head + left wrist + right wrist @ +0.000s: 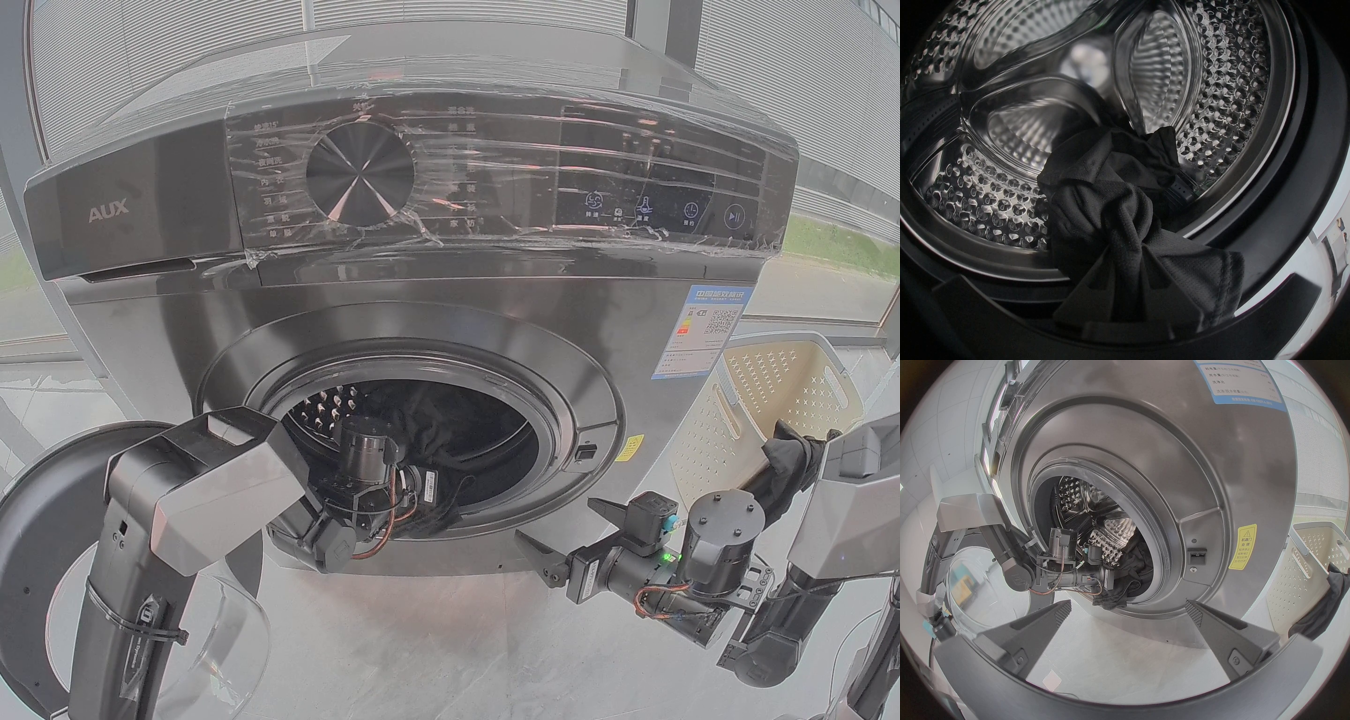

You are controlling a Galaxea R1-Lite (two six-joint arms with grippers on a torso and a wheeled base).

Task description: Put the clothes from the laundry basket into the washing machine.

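The washing machine (412,281) stands with its round drum mouth (525,394) open. My left gripper (1128,262) is at the mouth of the drum (1218,93), shut on a black garment (1111,201) that drapes over both fingers and trails onto the drum wall. From the head view the left wrist (370,459) sits in the lower left of the opening. My right gripper (567,530) hangs open and empty in front of the machine's lower right panel, apart from the opening. The cream laundry basket (797,375) stands to the right, with another black garment (792,459) hanging over its rim.
The machine's glass door (47,525) is swung fully open on the left, beside my left arm. The pale floor (450,637) spreads in front of the machine. A yellow warning sticker (1242,546) and the door latch (1196,555) sit on the panel right of the opening.
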